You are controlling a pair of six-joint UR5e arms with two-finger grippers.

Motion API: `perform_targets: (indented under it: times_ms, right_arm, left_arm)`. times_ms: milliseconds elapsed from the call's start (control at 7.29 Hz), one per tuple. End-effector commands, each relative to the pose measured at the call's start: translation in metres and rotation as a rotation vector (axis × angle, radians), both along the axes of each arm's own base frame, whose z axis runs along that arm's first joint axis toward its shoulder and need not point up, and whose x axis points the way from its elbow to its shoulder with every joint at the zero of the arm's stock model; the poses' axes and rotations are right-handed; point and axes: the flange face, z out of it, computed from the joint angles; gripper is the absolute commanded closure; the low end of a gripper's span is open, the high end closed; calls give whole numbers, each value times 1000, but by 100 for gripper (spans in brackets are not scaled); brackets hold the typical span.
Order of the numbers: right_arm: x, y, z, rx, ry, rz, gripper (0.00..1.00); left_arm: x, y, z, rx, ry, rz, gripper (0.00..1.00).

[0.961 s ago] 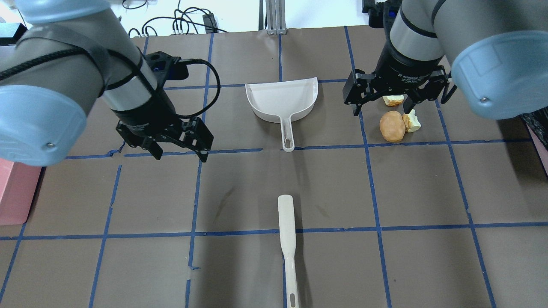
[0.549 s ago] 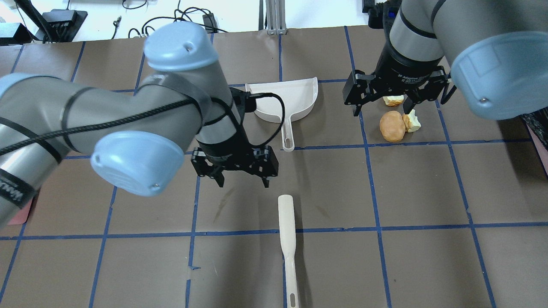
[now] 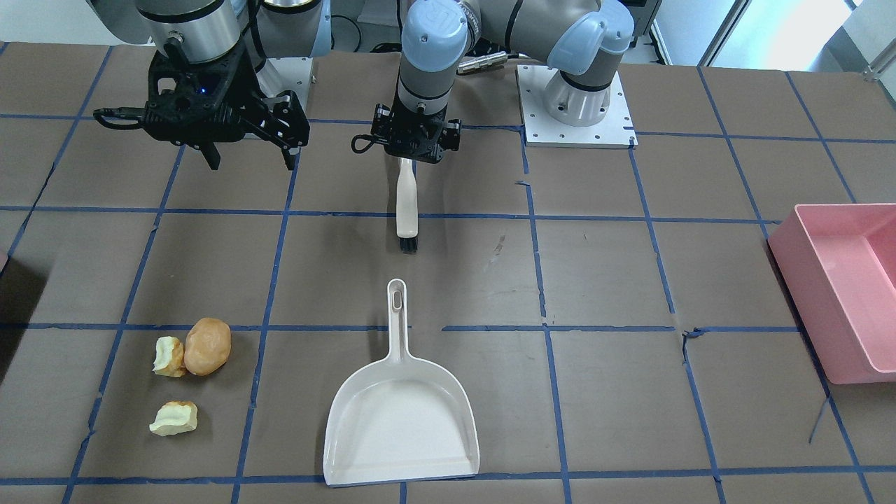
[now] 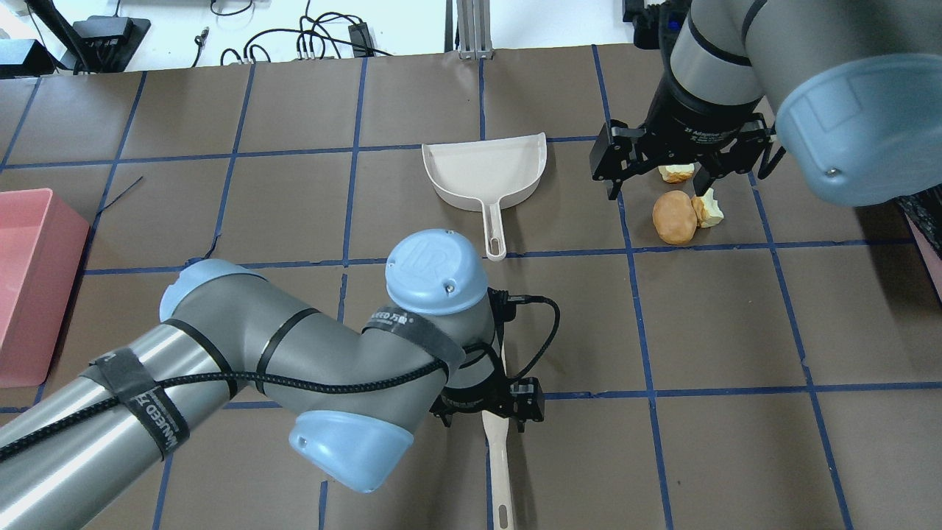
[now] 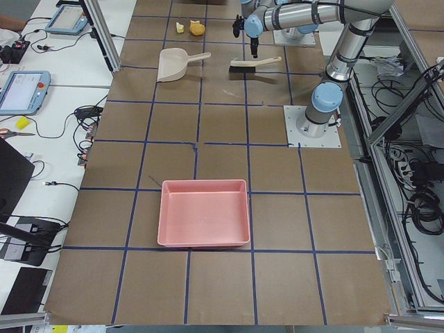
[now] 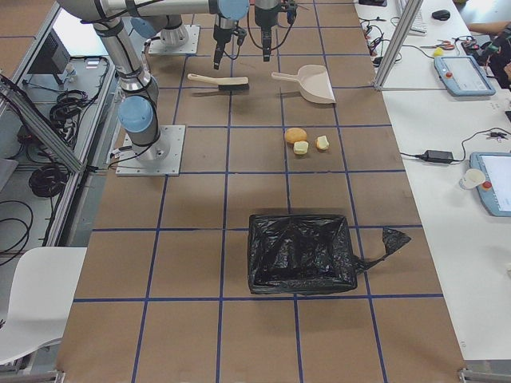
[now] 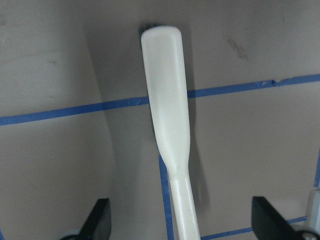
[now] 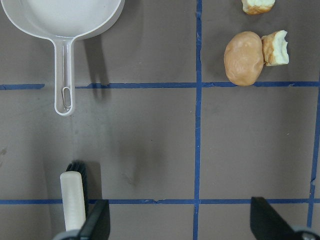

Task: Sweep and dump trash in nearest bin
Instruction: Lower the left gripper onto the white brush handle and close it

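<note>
trash (image 3: 207,346): rounded lumpy scraps | left end effector (image 3: 417,155) released | right end effector (image 3: 250,164) released

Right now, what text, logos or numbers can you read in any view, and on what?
"UR": logo on the blue joint cap of the left arm.
"2F Adaptive": white print on the black body of the right gripper; the line below it is too small to read.
"UEED": on the black strap round the left arm, only partly legible.
Dustpan, brush, pink bin: no markings seen.
Tablet screen: too small to read.
</note>
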Motion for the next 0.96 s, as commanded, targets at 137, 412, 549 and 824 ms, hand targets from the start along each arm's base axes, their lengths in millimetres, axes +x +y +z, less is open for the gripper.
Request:
perform_targets:
  times_ms: [137, 412, 549, 824]
  right_arm:
    - [0, 1, 1, -2, 0, 0, 0]
    - [0, 1, 1, -2, 0, 0, 0]
    - [0, 1, 1, -2, 0, 0, 0]
    - [0, 1, 1, -2, 1, 0, 0]
  left_arm:
    - [-16, 29, -43, 47, -45, -15, 0]
    - [-25, 31, -53, 49, -64, 43, 0]
    - [-25, 33, -54, 56, -71, 71, 0]
    - [-27, 38, -55, 60, -80, 88, 0]
